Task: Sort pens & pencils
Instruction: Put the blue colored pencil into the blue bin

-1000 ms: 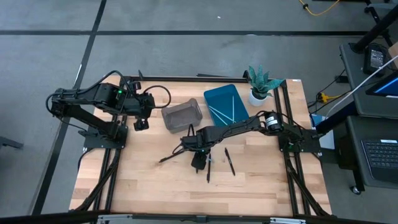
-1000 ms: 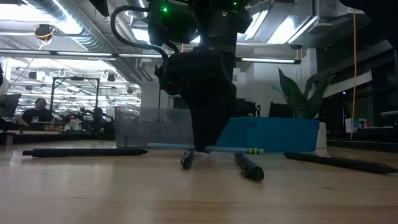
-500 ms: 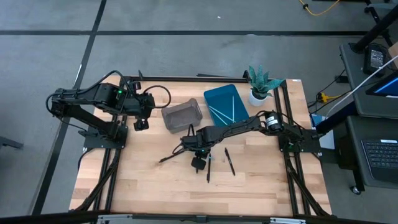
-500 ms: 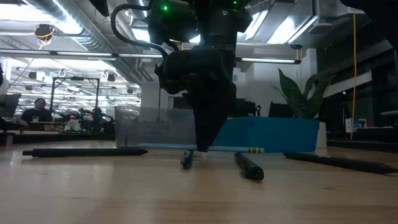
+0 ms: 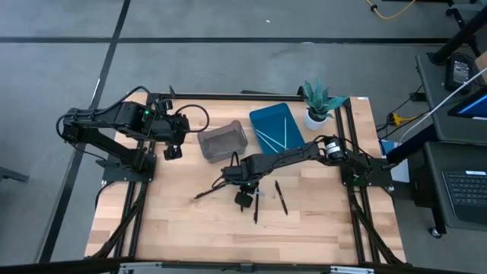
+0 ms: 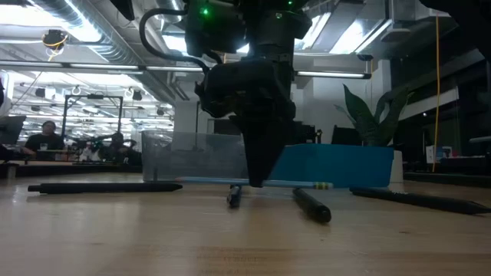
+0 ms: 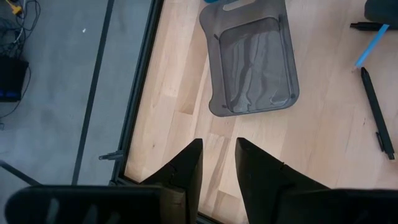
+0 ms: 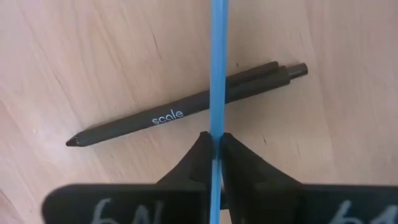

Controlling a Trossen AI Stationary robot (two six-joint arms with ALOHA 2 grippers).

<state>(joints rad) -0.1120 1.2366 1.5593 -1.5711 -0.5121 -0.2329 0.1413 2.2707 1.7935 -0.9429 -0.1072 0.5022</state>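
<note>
My right gripper (image 5: 244,199) stands at mid-table, pointing down and shut on a light-blue pencil (image 8: 217,62). The pencil crosses over a black pen (image 8: 186,112) lying on the wood. Other black pens lie flat nearby (image 5: 207,192) (image 5: 281,196) (image 5: 255,211). Thin light-blue pencils lie in the blue tray (image 5: 275,128) at the far side, with the grey bin (image 5: 223,141) to its left. My left gripper (image 7: 219,162) hangs open and holds nothing, near the table's far-left edge beside the grey bin (image 7: 254,62). My right gripper pinches the light-blue pencil about mid-length (image 8: 217,127) between its two fingers (image 6: 257,172). The fingers come from above, pointing down, and lie across the pencil. The pencil stays level (image 6: 307,185), low over the wood; whether it clears the table I cannot tell.
A green potted plant (image 5: 318,103) stands at the far right corner beside the blue tray. Bare wood lies toward the near edge (image 5: 228,236). Beyond the table, the low view shows a person seated at a desk (image 6: 46,138).
My right gripper, low over the table, has shifted slightly toward the table's right edge with the light-blue pencil. The two black pens lying nearest to it have slid a little the same way.
</note>
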